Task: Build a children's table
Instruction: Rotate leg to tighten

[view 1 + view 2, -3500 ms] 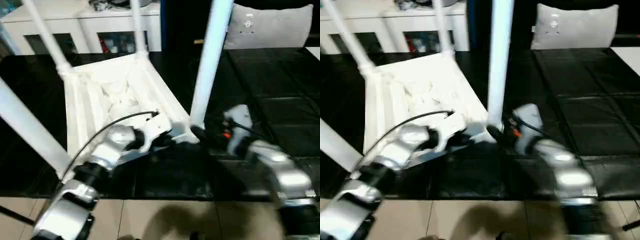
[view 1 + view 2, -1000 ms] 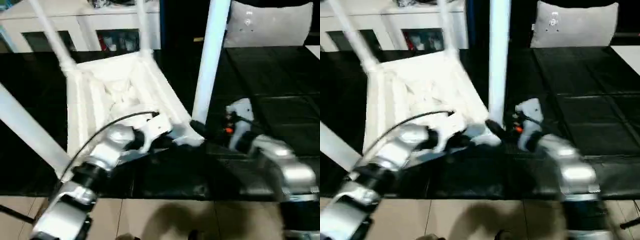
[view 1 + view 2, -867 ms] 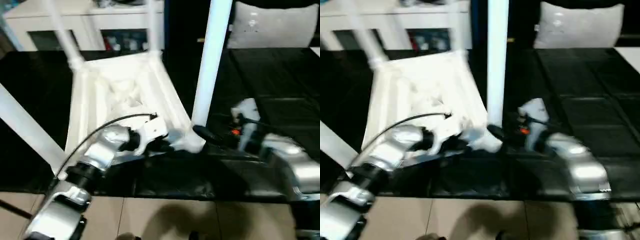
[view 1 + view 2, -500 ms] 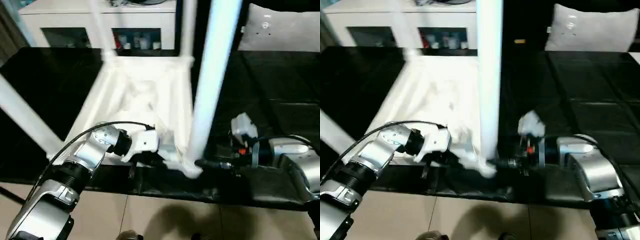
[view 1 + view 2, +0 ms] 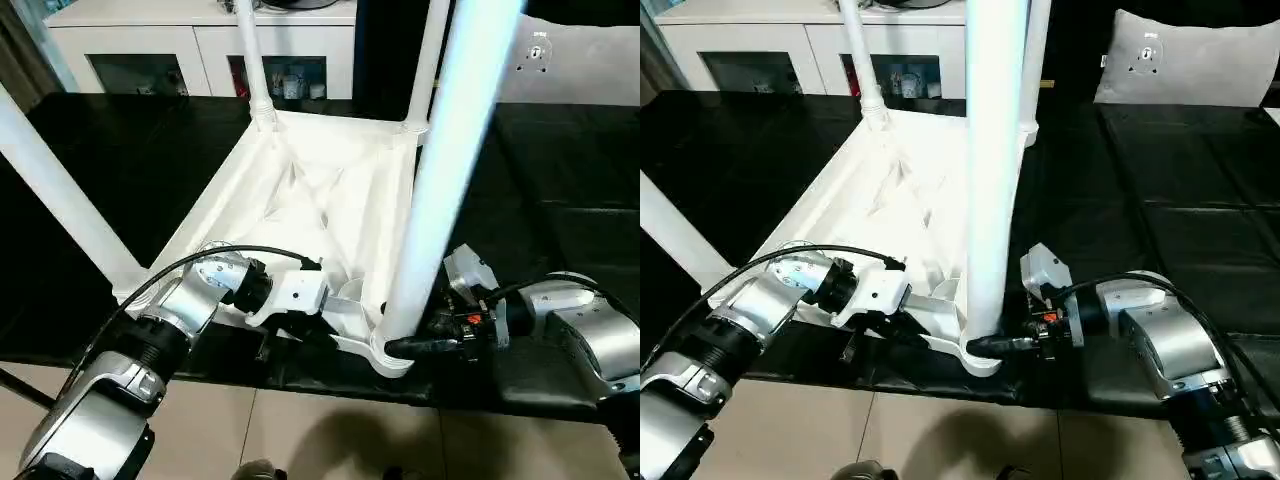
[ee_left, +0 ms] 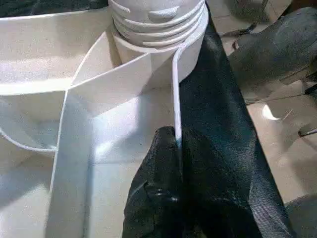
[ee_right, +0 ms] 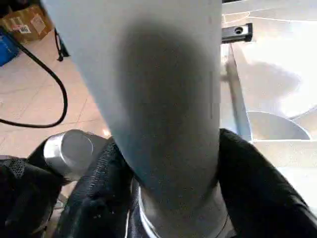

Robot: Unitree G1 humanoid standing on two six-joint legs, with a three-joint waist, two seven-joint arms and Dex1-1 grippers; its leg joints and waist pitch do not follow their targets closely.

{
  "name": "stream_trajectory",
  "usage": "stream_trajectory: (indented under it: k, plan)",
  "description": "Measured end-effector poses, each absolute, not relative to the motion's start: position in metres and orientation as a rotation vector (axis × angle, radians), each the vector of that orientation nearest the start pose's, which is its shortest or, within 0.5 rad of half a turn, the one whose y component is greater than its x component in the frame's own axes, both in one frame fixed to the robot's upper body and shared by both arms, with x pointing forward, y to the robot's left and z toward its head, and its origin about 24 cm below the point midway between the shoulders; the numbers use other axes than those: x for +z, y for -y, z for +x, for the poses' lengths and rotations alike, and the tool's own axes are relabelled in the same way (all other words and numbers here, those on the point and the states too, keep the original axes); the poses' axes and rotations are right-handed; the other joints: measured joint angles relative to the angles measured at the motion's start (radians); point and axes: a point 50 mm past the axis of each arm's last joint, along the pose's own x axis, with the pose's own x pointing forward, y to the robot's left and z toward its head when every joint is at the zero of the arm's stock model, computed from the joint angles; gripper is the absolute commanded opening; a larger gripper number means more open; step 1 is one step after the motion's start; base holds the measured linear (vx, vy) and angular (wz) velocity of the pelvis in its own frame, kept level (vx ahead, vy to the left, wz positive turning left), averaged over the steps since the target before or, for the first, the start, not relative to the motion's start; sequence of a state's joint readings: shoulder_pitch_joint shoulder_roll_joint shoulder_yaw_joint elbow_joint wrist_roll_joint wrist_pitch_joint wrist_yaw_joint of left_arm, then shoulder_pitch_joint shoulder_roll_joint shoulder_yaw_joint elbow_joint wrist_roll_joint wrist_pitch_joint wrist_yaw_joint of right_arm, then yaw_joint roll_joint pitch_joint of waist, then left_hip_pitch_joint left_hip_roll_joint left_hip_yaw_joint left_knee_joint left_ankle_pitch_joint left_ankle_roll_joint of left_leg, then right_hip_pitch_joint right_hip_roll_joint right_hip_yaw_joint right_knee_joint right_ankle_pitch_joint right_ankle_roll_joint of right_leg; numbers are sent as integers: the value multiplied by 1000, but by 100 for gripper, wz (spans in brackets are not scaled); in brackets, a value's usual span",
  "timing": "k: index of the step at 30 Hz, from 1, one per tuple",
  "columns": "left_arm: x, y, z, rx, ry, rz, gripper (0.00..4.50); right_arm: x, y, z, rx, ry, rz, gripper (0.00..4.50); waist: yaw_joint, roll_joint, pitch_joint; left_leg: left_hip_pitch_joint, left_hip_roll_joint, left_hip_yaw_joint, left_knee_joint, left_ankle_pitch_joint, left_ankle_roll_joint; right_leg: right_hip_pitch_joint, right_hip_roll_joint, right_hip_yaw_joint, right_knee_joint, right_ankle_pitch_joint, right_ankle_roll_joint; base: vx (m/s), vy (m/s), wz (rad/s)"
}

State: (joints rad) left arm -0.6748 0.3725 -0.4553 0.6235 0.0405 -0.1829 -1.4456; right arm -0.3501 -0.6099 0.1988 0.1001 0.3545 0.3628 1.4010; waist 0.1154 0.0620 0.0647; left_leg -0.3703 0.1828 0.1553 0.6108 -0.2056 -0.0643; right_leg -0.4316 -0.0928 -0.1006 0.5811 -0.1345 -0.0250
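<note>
Black covering spreads over the bench (image 5: pixel 120 160), and the children's table (image 5: pixel 320 200) lies upside down at its near edge. All four legs stand in their corner sockets, so I judge only tightening and flipping remain. White plastic, ribbed beneath. Right claw (image 7: pixel 163 198) pinches the near leg (image 5: pixel 440 180) at its base; left claw (image 6: pixel 173 144) is pressed together on a rim wall.
</note>
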Motion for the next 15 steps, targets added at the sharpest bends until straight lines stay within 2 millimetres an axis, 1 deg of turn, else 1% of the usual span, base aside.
stream_trajectory:
  k: [4,6,8,10,12,13,15]
  plan:
    - [64,-104,305,-1756,-338,653,0,88,172,264,1489,-401,-97,211,0,0,0,0,0,0,0,0,0,0,0,0,0,0,0,0,0,0]
    - [64,-105,306,-1733,-356,628,0,87,171,262,1443,-394,-54,207,0,0,0,0,0,0,0,0,0,0,0,0,1,0,0,0,0,0]
    - [64,-108,309,-1690,-374,611,0,86,168,263,1385,-385,-32,207,-5,0,0,0,1,1,0,1,-2,0,0,1,2,-3,6,0,0,0]
    - [64,-105,310,-1648,-390,590,0,85,164,266,1329,-376,-24,207,-10,-1,0,1,1,1,-1,3,-4,2,0,1,2,-4,6,0,0,0]
    - [63,-111,317,-1524,-430,555,0,82,155,274,1181,-348,-7,207,-33,-5,2,4,3,3,-3,5,-9,3,1,0,2,-4,7,0,0,0]
    - [63,-110,319,-1474,-436,542,0,80,151,278,1108,-339,1,207,-46,-5,3,4,4,2,-3,5,-11,3,1,-1,1,-4,7,0,0,0]
    - [62,-100,324,-1371,-440,502,0,79,149,286,933,-319,4,206,-74,-6,3,4,4,1,-4,6,-12,3,1,-3,-5,-4,7,0,0,0]
